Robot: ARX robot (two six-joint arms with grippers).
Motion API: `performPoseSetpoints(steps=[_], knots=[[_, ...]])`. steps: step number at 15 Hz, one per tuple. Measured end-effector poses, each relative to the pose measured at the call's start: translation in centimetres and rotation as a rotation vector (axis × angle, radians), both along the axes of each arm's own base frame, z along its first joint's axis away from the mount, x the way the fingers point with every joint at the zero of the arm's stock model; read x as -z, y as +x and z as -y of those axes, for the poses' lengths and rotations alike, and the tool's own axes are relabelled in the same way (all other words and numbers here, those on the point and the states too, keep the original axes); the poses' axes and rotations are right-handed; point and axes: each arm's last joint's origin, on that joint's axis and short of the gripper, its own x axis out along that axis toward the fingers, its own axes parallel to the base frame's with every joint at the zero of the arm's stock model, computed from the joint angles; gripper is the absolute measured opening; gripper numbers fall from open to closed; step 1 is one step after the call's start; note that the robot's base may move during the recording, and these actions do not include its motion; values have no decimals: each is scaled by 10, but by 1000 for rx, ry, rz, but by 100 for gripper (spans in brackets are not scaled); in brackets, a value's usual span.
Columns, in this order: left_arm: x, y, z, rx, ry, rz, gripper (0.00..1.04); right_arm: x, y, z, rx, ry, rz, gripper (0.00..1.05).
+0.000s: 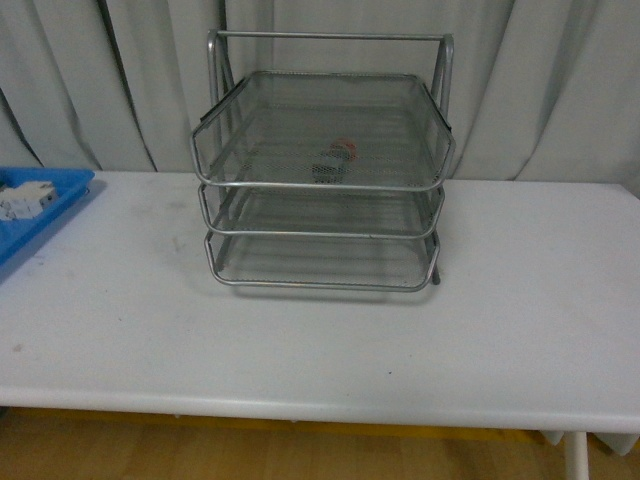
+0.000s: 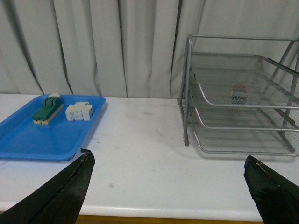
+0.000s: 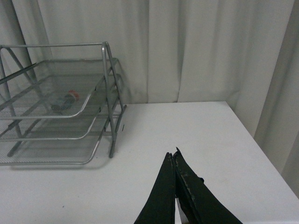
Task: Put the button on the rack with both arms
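In the left wrist view the left gripper [image 2: 168, 186] stands wide open, its two black fingers [image 2: 65, 196] jutting in from the lower corners of the frame with nothing but bare white table [image 2: 140, 154] between them; in the right wrist view the right gripper [image 3: 174, 161] is closed, its dark fingertips [image 3: 182, 186] pressed together at the lower middle of the frame and holding nothing, poised over the table [image 3: 187, 135]; neither arm appears in the front view; beyond the left gripper, at the left of its frame, a blue tray [image 2: 42, 140] lies on the table and carries a green-topped beige block [image 2: 47, 110] and, just beside it, a white blocky component [image 2: 79, 112]; at the right of the same frame stands the silver wire-mesh rack [image 2: 187, 88] with three tiers; the button [image 2: 238, 93], red cap visible through the mesh, rests in the middle tier; the right wrist view shows the rack [image 3: 108, 84] at the left of its frame with the button [image 3: 65, 101] lying in the middle tier; in the front view the rack [image 1: 325, 37] stands at centre, towards the back of the table [image 1: 320, 350], the button [image 1: 335, 160] sits in its middle tier, and the blue tray [image 1: 45, 205] is cut off by the left edge; pale curtains [image 1: 550, 90] hang behind
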Motion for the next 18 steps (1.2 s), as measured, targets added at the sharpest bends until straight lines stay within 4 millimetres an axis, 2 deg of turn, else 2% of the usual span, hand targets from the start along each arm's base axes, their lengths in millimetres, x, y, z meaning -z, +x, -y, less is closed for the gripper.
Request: performPoseSetpoints(steps=[5, 12, 13, 14, 18], knots=[[0, 0, 0, 0, 0, 0, 98, 10, -6, 0, 0, 0, 7, 2], [0, 0, 0, 0, 0, 0, 98, 10, -12, 0, 0, 0, 13, 2], [0, 0, 0, -1, 0, 0, 98, 15, -22, 0, 0, -1, -14, 2], [0, 0, 0, 0, 0, 0, 98, 10, -23, 0, 0, -1, 27, 2], [0, 0, 0, 0, 0, 0, 98, 13, -23, 0, 0, -1, 5, 2]])
